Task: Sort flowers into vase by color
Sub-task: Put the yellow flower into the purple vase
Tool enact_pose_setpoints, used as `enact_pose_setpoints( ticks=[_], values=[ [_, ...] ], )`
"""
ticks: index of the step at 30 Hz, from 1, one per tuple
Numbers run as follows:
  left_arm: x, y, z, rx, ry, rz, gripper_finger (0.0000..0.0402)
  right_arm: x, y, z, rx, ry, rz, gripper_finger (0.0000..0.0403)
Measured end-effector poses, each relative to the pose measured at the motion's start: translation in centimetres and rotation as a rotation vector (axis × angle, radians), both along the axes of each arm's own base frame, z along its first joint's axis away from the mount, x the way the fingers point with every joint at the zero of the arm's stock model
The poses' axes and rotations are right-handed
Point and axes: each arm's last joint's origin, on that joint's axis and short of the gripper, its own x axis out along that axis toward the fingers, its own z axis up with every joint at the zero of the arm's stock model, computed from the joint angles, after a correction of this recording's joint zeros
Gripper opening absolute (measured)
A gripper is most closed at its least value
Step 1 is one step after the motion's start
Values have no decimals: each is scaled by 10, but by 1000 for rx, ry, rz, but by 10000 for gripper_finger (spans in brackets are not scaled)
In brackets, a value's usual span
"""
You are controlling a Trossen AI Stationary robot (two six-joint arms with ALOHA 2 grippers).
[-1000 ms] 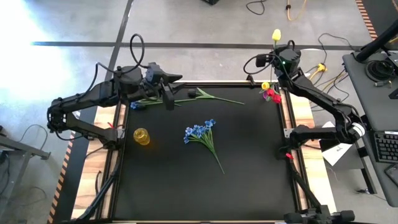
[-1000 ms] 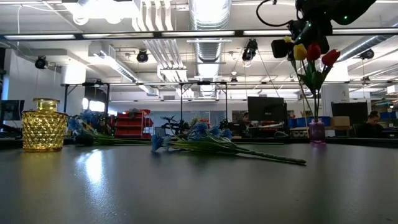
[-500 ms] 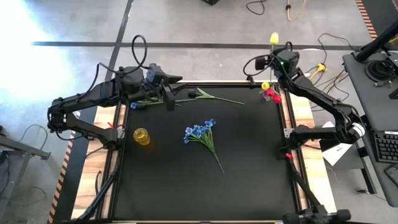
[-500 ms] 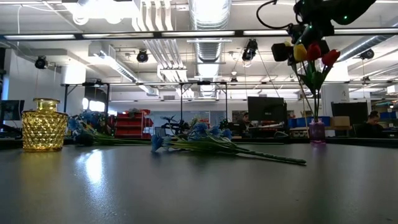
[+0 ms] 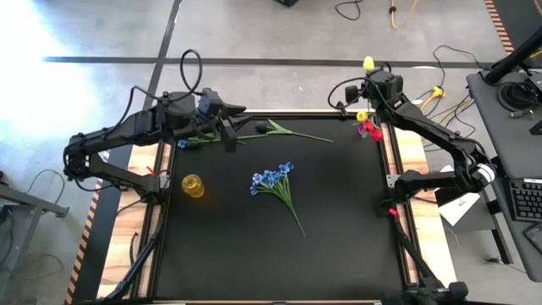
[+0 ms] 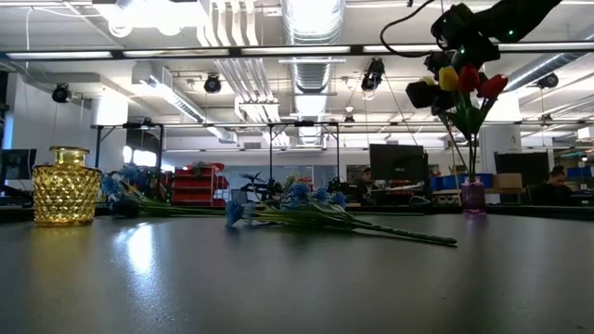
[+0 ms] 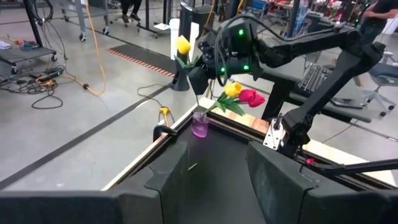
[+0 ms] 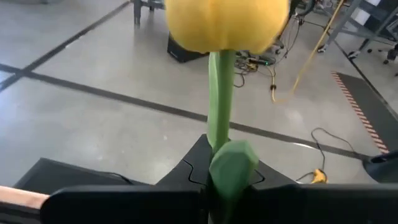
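Observation:
My right gripper (image 5: pixel 376 78) is above the table's far right corner, shut on a yellow tulip (image 5: pixel 367 63) whose bud (image 7: pixel 183 45) stands above the fingers. Just below it is a small purple vase (image 7: pixel 199 124) holding a yellow bud (image 7: pixel 233 89) and red buds (image 7: pixel 250 97). My left gripper (image 7: pixel 217 180) is open and hovers over a blue-blossomed stem (image 5: pixel 254 134) lying along the far edge. A blue bunch (image 5: pixel 275 182) lies flat mid-table. A yellow glass vase (image 5: pixel 193 185) stands at the left. My right gripper pinches the yellow tulip's green stem (image 8: pixel 217 124) between its two fingers, a short way below the bud, where a leaf (image 8: pixel 233 163) sits. The tulip is upright and lifted, bud on top. A thin stem (image 7: pixel 198 99) runs down from the gripper toward the purple vase.
The black mat is framed by a raised rail (image 5: pixel 254 114) and wooden side strips. Free mat lies near the front edge. Cables lie on the floor beyond the far edge, and a desk with a keyboard (image 5: pixel 525 199) is to the right.
My right gripper has come down with the yellow tulip and shifted slightly toward the table's left and near edge, closer over the purple vase, staying shut. The tulip's bud has sunk with it.

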Motion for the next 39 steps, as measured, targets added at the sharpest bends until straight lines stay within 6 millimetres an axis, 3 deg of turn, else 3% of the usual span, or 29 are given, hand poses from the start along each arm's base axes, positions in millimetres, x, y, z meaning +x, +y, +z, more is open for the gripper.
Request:
enact_pose_setpoints(
  ticks=[4,14,32,39],
  values=[
    [-7,-1,4,3,-20,0,151,0,0,2,11,3,-2,34],
    [-20,-4,9,4,-20,-8,151,-2,-4,16,169,-9,10,142],
    [-33,-8,2,-14,87,-89,151,10,-19,57,555,43,-33,207],
    [-35,-8,-3,-36,136,-87,151,9,-11,78,561,-2,48,256]
  ],
)
